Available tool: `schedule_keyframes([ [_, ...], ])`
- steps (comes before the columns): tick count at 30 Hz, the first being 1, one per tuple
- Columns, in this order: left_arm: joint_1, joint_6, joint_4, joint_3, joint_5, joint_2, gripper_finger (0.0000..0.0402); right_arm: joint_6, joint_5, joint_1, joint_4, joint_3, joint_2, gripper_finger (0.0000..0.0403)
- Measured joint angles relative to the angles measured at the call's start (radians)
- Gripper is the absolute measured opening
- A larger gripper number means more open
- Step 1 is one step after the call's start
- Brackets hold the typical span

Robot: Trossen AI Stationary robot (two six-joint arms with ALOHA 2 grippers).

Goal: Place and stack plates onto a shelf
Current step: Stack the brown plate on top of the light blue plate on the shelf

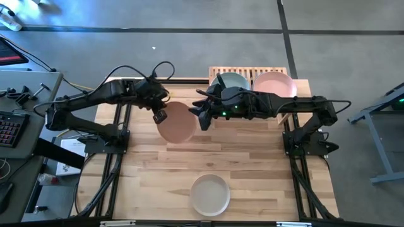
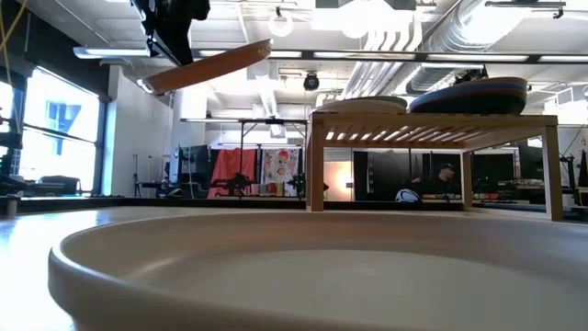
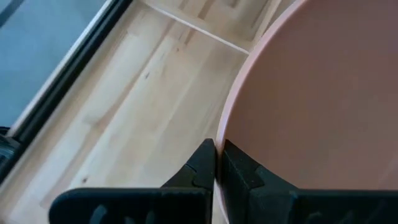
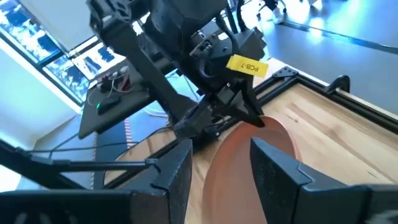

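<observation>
Light plank tabletop (image 1: 252, 170) on a black frame, grey concrete floor around it. At the far edge stands the slatted wood shelf (image 1: 218, 74); on it a pale green plate (image 1: 235, 81) and a pink plate (image 1: 275, 84) lie side by side, each topping what the low view shows as a low stack. A cream plate (image 1: 210, 194) lies alone near the front edge, filling the low view's foreground.

Left gripper (image 1: 159, 115) holds the terracotta plate (image 1: 178, 122) in the air, left of the shelf, tilted; jaws pinched tight on its rim, seen plainly in the left wrist view (image 3: 216, 163). In the low view the plate (image 2: 211, 64) hangs high, sloping up toward the shelf.

Right gripper (image 1: 204, 118) sits just beside the plate's other edge, fingers part open, holding nothing; the right wrist view shows the plate (image 4: 239, 158) between and beyond its fingers.

Left of the table: a grey bench with a keyboard (image 1: 7, 129) and tools. Room behind: ceiling ducts, windows at the left, a seated person (image 2: 445, 179) under the shelf line.
</observation>
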Motion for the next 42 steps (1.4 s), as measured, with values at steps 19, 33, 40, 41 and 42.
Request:
schedule_keyframes([
  [19, 0.118, 0.031, -0.029, 0.036, 0.029, 0.017, 0.0005, 0.019, 0.036, -0.059, -0.066, 0.000, 0.000, 0.0142],
  [33, 0.111, -0.023, -0.030, 0.036, 0.086, 0.109, 0.0005, 0.281, -0.006, -0.090, -0.314, 0.001, 0.097, 0.0142],
  [40, 0.089, -0.023, -0.056, 0.036, 0.085, 0.138, 0.0005, 0.320, -0.056, -0.090, -0.325, 0.001, 0.151, 0.0142],
  [41, 0.088, -0.024, -0.060, 0.036, 0.085, 0.140, 0.0005, 0.323, -0.055, -0.090, -0.326, 0.001, 0.151, 0.0142],
  [42, 0.085, -0.024, -0.061, 0.036, 0.084, 0.141, 0.0005, 0.328, -0.054, -0.090, -0.325, 0.001, 0.151, 0.0142],
])
